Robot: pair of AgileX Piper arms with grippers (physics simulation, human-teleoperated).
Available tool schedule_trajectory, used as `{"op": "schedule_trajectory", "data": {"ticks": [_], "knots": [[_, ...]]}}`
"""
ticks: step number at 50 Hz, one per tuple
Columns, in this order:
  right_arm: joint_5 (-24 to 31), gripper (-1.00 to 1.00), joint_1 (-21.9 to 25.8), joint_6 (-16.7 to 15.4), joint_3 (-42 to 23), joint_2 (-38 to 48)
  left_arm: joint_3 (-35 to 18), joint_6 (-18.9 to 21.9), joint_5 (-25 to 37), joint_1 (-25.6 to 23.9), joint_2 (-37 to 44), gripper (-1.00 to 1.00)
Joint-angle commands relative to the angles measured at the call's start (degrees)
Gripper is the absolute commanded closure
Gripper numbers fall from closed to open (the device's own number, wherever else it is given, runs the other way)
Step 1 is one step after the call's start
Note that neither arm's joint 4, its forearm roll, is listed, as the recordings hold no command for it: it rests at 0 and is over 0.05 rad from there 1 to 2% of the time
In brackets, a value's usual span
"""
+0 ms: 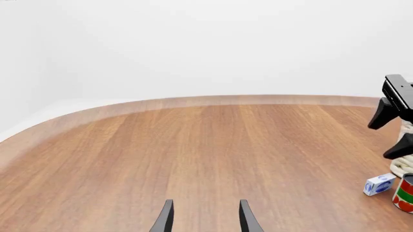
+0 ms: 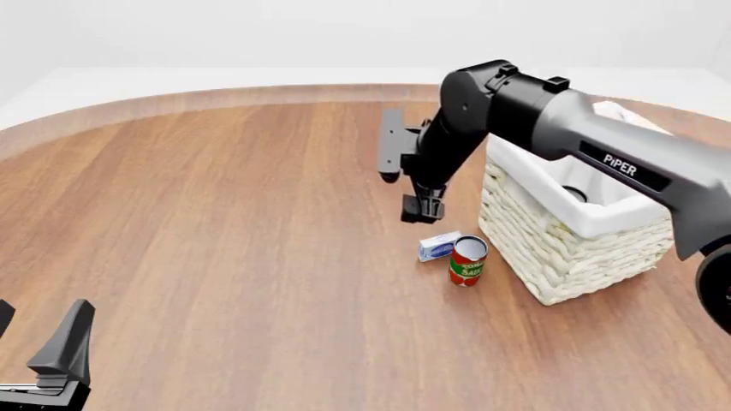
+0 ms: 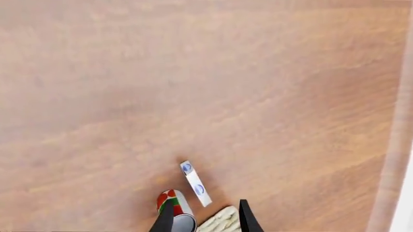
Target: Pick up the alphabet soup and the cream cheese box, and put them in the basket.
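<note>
The cream cheese box [image 2: 439, 246] lies on the table beside a red-and-green can [image 2: 467, 259], just left of the basket [image 2: 571, 248]. My right gripper [image 2: 406, 184] hangs open and empty above and a little beyond the box. The right wrist view shows the box [image 3: 195, 183] just ahead of its gripper [image 3: 205, 218]. The alphabet soup's blue and yellow label is not visible; a small grey round shape [image 2: 576, 195] shows inside the basket, and I cannot tell what it is. My left gripper [image 2: 40, 351] is open and empty at the near left.
The left wrist view shows its open gripper [image 1: 205, 217] over bare wood, with the box [image 1: 378, 184], the red-and-green can [image 1: 405, 193] and the right gripper [image 1: 390, 133] at one side. The table's curved far edge [image 2: 228, 96] runs behind.
</note>
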Motion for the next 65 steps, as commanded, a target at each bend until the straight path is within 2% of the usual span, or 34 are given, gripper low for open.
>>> {"op": "schedule_trajectory", "data": {"ticks": [1,6,8,10,12,14,24,28,32,35,36,42,46,65], "knots": [[-0.31,-1.0,-1.12,-1.55,0.21,1.41,0.02,-0.03,-0.14,-0.01,0.14,-1.0],[-0.79,-1.0,-1.2,-2.67,-0.93,2.3,0.07,0.48,-0.22,-0.07,0.13,-1.0],[-0.83,-1.0,-0.7,-2.63,-0.74,2.39,0.1,-0.78,-0.21,0.06,0.22,-1.0],[-1.12,-1.0,-0.43,-2.91,-0.51,2.59,0.08,0.43,-0.23,-0.06,0.14,-1.0],[-2.34,-1.0,-0.86,-4.88,1.2,2.32,0.09,0.42,-0.21,-0.06,0.11,-1.0],[-2.06,-1.0,-0.08,-4.48,1.35,2.19,0.1,-0.58,-0.19,0.04,0.16,-1.0],[-2.93,-1.0,0.53,-6.23,2.6,2.22,0.08,0.44,-0.07,-0.07,-0.04,-1.0],[-4.67,-1.0,-0.92,-9.6,5.0,2.05,0.09,-0.56,0.01,0.03,-0.03,-1.0],[-4.59,-1.0,-0.29,-9.04,4.66,2.17,0.07,0.39,0.01,-0.07,-0.09,-1.0],[-4.93,-1.0,-0.71,-9.67,5.12,2.28,0.08,-0.41,0.07,0.02,-0.09,-1.0],[-5.34,-1.0,-1.37,-10.75,5.81,2.28,0.07,-0.1,0.05,-0.02,-0.1,-1.0],[-6.62,-1.0,-0.97,-10.92,7.02,2.59,0.08,0.0,0.04,-0.02,-0.1,-1.0],[-7.59,-1.0,-1.51,-12.43,7.85,2.69,0.09,-0.31,0.05,0.0,-0.08,-1.0],[-9.59,-1.0,-2.21,-13.41,8.75,4.55,0.08,0.13,-0.07,-0.05,0.01,-1.0]]}}
